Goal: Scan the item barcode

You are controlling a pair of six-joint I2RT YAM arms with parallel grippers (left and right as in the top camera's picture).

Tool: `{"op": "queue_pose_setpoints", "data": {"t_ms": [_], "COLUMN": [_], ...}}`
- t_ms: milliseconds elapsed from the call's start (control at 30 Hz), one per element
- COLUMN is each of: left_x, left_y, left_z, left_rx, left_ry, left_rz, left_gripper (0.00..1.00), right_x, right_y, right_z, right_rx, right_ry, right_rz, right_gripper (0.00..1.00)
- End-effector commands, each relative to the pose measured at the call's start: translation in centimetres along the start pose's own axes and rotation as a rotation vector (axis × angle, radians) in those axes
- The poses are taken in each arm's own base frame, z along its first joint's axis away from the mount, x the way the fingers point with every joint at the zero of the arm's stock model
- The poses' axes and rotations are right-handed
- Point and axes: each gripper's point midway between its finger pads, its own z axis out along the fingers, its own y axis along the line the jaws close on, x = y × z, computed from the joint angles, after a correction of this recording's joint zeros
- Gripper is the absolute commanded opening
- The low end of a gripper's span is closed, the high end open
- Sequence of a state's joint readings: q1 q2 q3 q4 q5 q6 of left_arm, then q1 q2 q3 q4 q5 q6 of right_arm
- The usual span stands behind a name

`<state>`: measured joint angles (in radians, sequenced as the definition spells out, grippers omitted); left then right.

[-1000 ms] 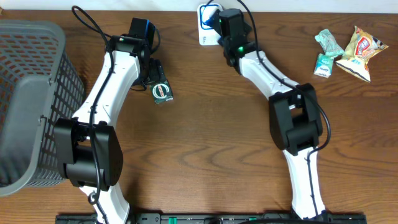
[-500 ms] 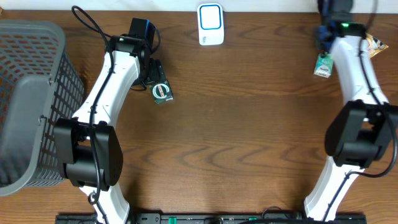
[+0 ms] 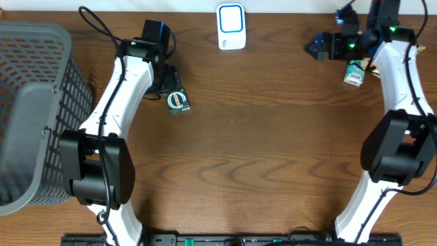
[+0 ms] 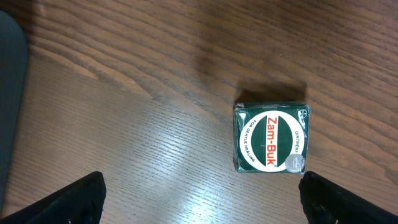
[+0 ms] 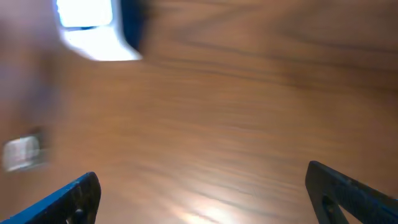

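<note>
The wooden table (image 3: 259, 150) is carrying everything, with the grey mesh basket (image 3: 34, 102) sitting at its left edge and the two white arms reaching in from the near side. The white-and-blue scanner (image 3: 231, 26) is standing at the far edge between them. The left gripper (image 4: 200, 190) is hanging over the Zam-Buk box (image 4: 270, 144) with its jaws spread wide and nothing between them; the box is lying flat on the wood, untouched, just ahead of the fingers. The right gripper (image 5: 202, 174) is also standing released and empty (its wrist view is smeared, so little else there can be trusted), pointing towards the scanner from the far right corner, just beside a small green-and-white packet (image 3: 353, 72) whose print is too small to read. By my judgement no item is in hand, so the step is the pick before the scan: the next move is calling for one gripper to come down and close on an item, then to carry it to the scanner with the barcode facing it. No barcode is showing on the box's top face, so it may need turning. The lid is reading "Zam-Buk" in red on a white oval, with "OINTMENT" along the ring.
</note>
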<state>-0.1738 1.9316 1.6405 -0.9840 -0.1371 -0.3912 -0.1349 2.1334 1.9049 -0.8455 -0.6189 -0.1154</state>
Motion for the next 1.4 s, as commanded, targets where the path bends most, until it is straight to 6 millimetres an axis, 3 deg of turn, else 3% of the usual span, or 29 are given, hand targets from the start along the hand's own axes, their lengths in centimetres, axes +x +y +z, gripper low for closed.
{"op": "queue_pose_setpoints", "data": {"t_ms": [0, 200, 333, 500, 533, 633, 800, 1000, 1367], "left_x": [-0.2, -0.2, -0.2, -0.2, -0.2, -0.2, -0.2, -0.2, -0.2], "left_y": [0.1, 0.1, 0.1, 0.1, 0.1, 0.1, 0.1, 0.1, 0.1], "left_z": [-0.4, -0.4, -0.4, -0.4, -0.4, -0.4, -0.4, -0.4, -0.4], "left_rx": [-0.004, -0.004, -0.004, -0.004, -0.004, -0.004, -0.004, -0.004, -0.004], "left_ry": [-0.013, -0.013, -0.013, -0.013, -0.013, -0.013, -0.013, -0.013, -0.013], "left_rz": [0.007, 0.007, 0.007, 0.007, 0.007, 0.007, 0.007, 0.007, 0.007], "left_gripper": [0.98, 0.98, 0.98, 0.98, 0.98, 0.98, 0.98, 0.98, 0.98], "right_x": [1.5, 5.9, 8.2, 9.6, 9.6, 8.3, 7.9, 8.2, 8.2], "right_y": [8.8, 15.8, 18.3, 21.0, 20.3, 14.1, 7.8, 5.3, 5.2], "right_z": [2.0, 7.1, 10.3, 11.7, 12.1, 11.8, 9.5, 8.2, 8.1], "right_rx": [-0.325, -0.371, -0.253, -0.216, -0.144, 0.193, 0.415, 0.447, 0.449], "right_ry": [0.057, 0.185, 0.235, 0.262, 0.256, 0.217, 0.208, 0.231, 0.230], "right_rz": [-0.009, -0.127, -0.196, -0.216, -0.235, -0.133, 0.021, 0.074, 0.077], "right_gripper": [0.99, 0.99, 0.99, 0.99, 0.99, 0.99, 0.99, 0.99, 0.99]}}
